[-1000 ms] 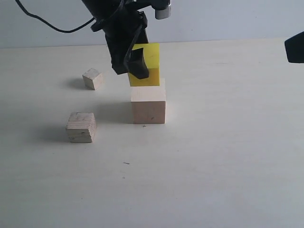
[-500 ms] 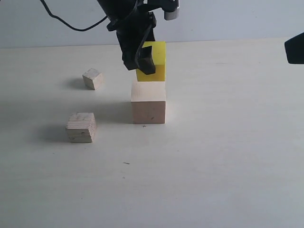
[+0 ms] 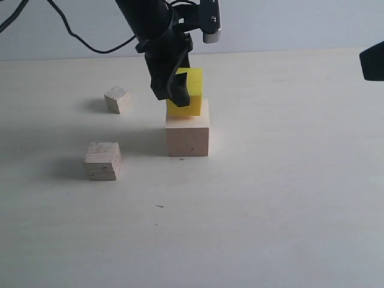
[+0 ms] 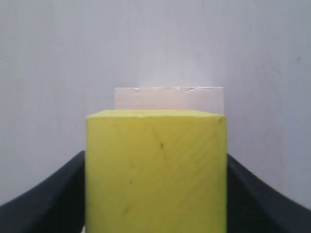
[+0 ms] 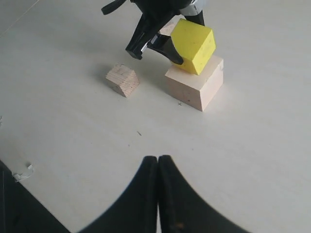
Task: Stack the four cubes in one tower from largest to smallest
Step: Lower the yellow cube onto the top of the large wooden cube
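Note:
My left gripper (image 3: pixel 182 94) is shut on the bright yellow cube (image 3: pixel 193 89), whose underside is down at the top face of the large pale cube (image 3: pixel 188 137). The left wrist view shows the yellow cube (image 4: pixel 155 170) between the dark fingers (image 4: pixel 53 199), with the pale cube's edge (image 4: pixel 168 98) beyond it. The grained light-wood cube (image 3: pixel 102 161) lies on the table at front left. Further back on the left sits the tiny pale cube (image 3: pixel 117 99). My right gripper (image 5: pixel 158 160) hangs shut and empty over bare table, short of the stack (image 5: pixel 194 90).
The pale tabletop (image 3: pixel 276 204) stretches wide in front and to the right of the stack. Part of the right arm (image 3: pixel 373 60) shows dark at the right edge. Black cables (image 3: pixel 90 36) trail behind the left arm.
The left gripper has lowered the yellow cube from above the large cube down onto its top. The other cubes and the right arm have not moved.

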Robot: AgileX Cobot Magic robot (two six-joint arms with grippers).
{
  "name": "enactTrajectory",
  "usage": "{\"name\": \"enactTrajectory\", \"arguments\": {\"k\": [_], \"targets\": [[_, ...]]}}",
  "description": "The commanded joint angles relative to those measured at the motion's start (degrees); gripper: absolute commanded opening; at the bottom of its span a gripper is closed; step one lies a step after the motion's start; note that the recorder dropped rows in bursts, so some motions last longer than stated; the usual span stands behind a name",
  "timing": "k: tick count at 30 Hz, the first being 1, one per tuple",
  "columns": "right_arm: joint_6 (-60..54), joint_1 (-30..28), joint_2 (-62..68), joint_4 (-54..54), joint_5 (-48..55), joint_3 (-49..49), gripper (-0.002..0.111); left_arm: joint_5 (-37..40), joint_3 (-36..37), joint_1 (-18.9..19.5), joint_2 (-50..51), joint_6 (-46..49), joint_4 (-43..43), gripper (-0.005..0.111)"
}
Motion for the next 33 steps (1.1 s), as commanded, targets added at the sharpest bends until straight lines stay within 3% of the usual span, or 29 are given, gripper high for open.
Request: {"name": "enactTrajectory", "arguments": {"k": [1, 33], "targets": [[-0.54, -0.16, -0.15, 0.35, -0.12, 0.18, 0.000, 0.64, -0.26, 0.14, 0.04, -0.59, -1.07, 0.000], [-0.56, -0.16, -0.15, 0.35, 0.35, 0.18, 0.000, 2.34, -0.26, 0.14, 0.04, -0.15, -2.44, 0.000]]}}
